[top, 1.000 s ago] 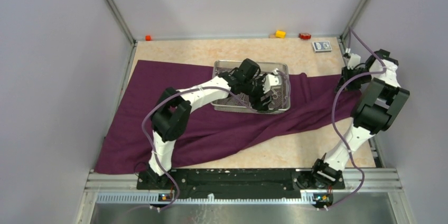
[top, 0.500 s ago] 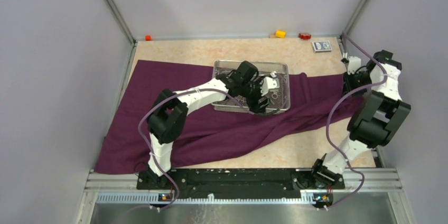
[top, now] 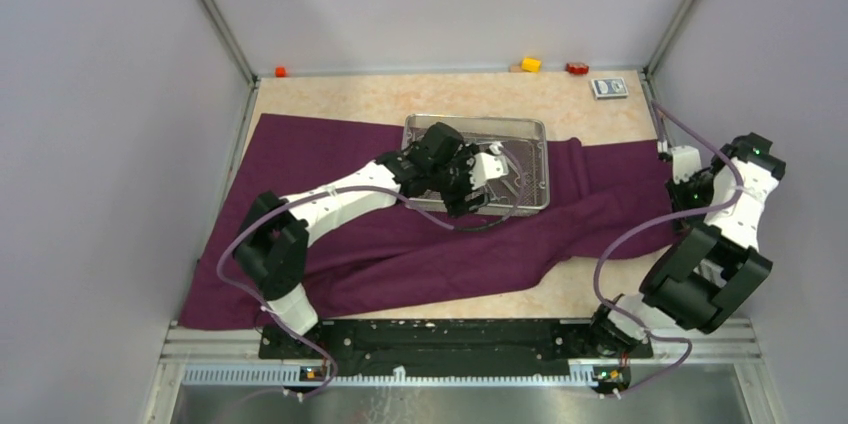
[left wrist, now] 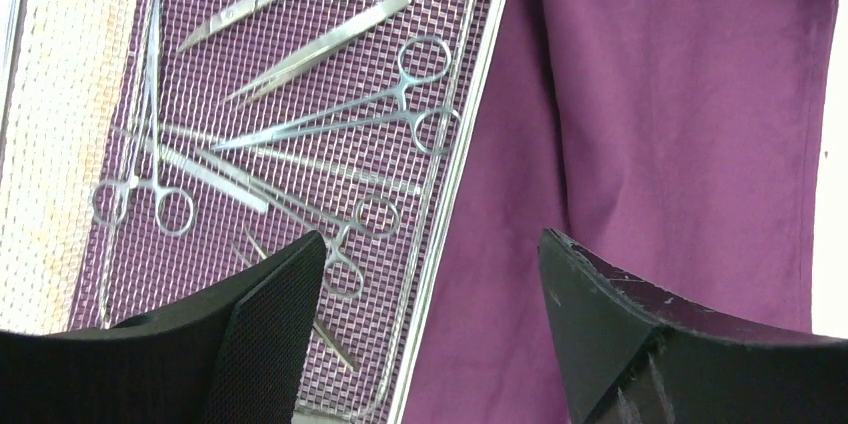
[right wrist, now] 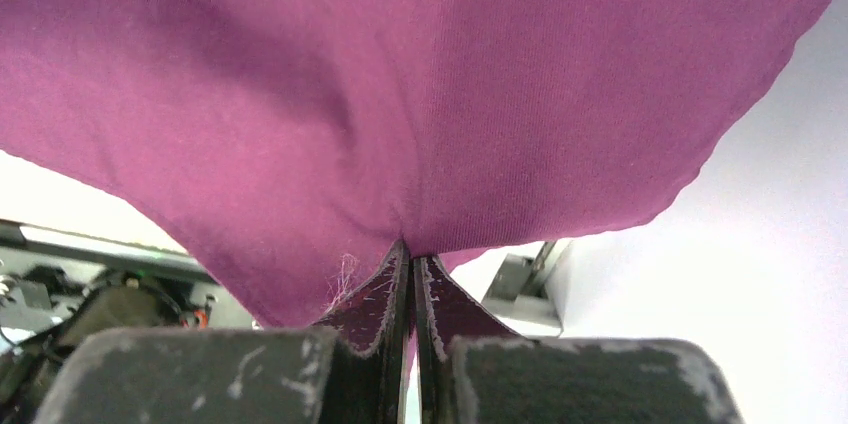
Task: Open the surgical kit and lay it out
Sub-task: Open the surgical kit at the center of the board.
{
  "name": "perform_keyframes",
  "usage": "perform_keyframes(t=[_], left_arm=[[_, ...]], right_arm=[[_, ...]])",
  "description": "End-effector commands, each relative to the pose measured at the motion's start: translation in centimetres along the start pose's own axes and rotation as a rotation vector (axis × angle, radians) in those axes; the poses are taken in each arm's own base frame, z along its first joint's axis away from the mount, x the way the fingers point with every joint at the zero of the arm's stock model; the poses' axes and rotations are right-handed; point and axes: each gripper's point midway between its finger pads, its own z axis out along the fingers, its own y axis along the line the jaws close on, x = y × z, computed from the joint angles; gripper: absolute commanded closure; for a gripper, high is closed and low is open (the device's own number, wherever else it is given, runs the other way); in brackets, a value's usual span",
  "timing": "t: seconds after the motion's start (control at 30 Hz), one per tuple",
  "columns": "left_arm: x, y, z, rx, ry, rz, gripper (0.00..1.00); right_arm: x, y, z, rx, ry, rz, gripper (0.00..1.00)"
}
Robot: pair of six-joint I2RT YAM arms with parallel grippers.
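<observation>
Left gripper (left wrist: 428,269): fingers spread wide, empty, over rectangular silver wire-mesh steel tray (top: 525,124) holding slim steel clamps (left wrist: 400,114), far centre | Right gripper (right wrist: 410,262): pinched tight on right edge of large dark purple cloth wrap (top: 380,249).

The right pincer (right wrist: 408,279) pinched a fold of purple cloth (right wrist: 400,84), which draped upward and apparently hid everything beyond it.

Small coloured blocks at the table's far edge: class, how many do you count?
3: small orange block at the far-left corner; small yellow block right of centre; small red block just right of it. More may be hidden.
</observation>
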Motion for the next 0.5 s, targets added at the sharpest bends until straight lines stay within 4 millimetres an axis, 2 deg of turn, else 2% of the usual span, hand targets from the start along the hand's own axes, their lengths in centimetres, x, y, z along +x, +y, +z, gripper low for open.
perform_keyframes(t=[0.0, 0.07, 0.13, 0.3, 0.47], left_arm=[[0.0, 0.5, -2.5, -0.087, 0.002, 0.044, 0.17], [0.4, 0.4, -3.2, -0.106, 0.005, 0.054, 0.16], [0.6, 0.4, -3.7, -0.126, 0.003, 0.058, 0.15], [1.1, -0.2, -4.5, -0.133, -0.011, 0.045, 0.14], [1.2, -0.4, -4.7, -0.137, -0.012, 0.034, 0.14]], right_arm=[[3.7, 0.7, -1.9, 0.058, 0.073, -0.084, 1.00], [4.4, 0.7, -1.8, 0.082, 0.085, -0.091, 1.00], [4.3, 0.5, -1.4, 0.107, 0.068, -0.083, 1.00], [2.7, -0.6, 1.5, 0.102, -0.007, -0.010, 0.99], [0.9, -1.4, 4.3, 0.055, -0.075, 0.058, 0.89]])
